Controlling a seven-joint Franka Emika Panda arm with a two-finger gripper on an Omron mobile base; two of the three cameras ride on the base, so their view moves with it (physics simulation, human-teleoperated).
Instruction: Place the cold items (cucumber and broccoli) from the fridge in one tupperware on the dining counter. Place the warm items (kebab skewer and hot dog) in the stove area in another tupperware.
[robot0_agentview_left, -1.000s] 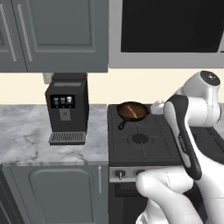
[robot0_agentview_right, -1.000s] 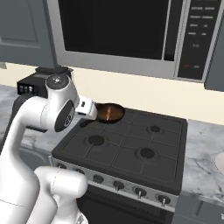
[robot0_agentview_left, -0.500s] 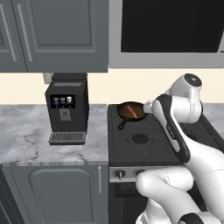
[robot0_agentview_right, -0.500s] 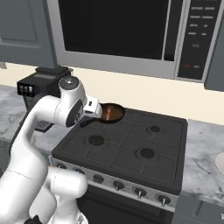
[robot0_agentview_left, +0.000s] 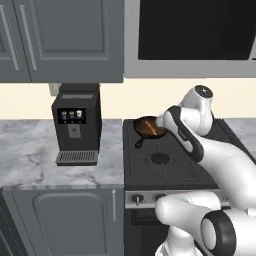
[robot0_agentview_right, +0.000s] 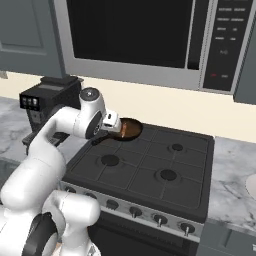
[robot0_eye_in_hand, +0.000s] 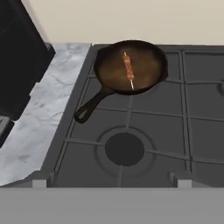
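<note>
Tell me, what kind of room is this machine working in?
A kitchen, computer-rendered by the look of it. A black stove carries a frying pan with a kebab skewer in it, and a coffee machine stands on the marble counter.

One kebab skewer — one pan, one coffee machine.

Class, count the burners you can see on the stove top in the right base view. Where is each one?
4. Front left, front right, back right, and back left under the frying pan, which covers it, so that one is inferred.
</note>
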